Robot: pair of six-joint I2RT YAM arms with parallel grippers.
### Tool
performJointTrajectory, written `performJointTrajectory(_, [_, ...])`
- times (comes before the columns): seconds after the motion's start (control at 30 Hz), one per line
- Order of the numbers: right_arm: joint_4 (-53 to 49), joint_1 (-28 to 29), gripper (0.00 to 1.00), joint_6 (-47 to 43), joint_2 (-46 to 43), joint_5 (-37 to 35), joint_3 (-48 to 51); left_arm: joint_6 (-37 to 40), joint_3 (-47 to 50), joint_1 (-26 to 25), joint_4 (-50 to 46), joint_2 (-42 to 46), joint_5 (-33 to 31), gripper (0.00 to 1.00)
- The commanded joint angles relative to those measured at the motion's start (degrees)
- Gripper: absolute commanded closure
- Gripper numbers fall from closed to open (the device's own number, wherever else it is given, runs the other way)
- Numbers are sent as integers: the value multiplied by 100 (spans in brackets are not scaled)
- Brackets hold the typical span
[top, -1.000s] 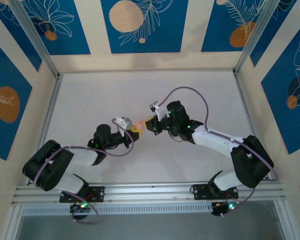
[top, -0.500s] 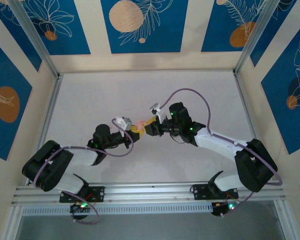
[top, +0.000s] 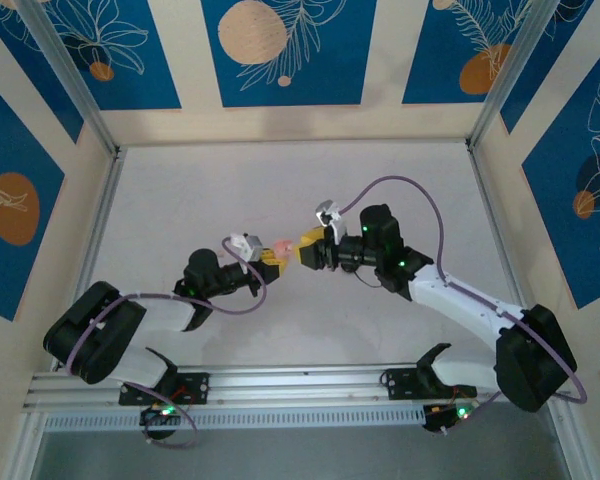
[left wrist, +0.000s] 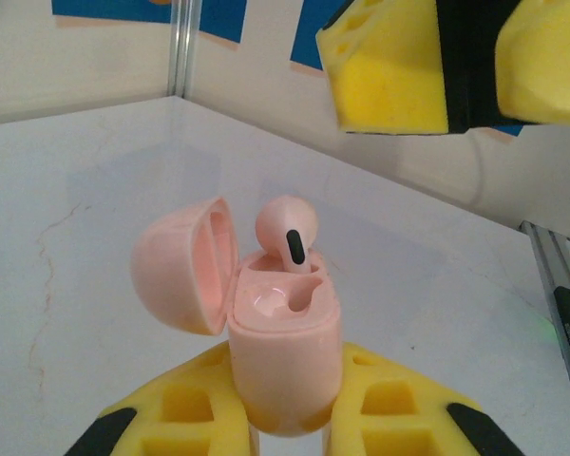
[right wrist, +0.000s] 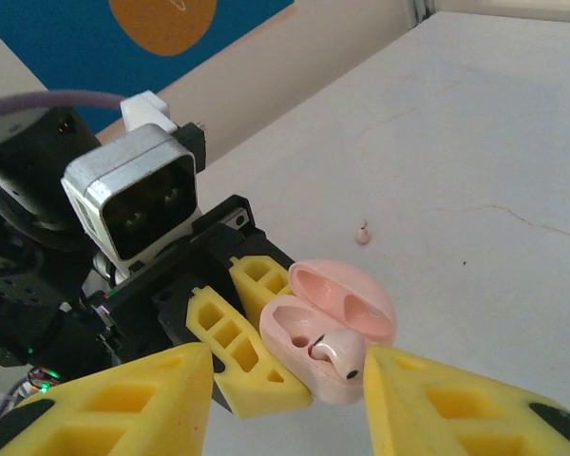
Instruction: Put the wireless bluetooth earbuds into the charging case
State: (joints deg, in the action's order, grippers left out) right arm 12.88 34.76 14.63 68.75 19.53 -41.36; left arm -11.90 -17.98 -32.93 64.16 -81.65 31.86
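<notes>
Your left gripper (top: pixel 271 262) clamps the open case (left wrist: pixel 283 351), an earbud (left wrist: pixel 287 233) standing in it. Your right gripper (top: pixel 306 250) hangs just beside, jaws parted and empty.

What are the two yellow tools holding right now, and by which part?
The left tool grips the pink case by its lower body, lid open. The right tool holds nothing; its jaws stand open.

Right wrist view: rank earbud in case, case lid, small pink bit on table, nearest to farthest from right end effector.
1. Earbud, in the case, centre.
2. Case lid, just behind.
3. Small pink bit, on the table beyond.
</notes>
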Motion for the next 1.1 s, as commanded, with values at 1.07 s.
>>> performJointTrajectory(1.07, [31,-371,67,505,898,1181,-320,98,92,-38,492,289,469,88])
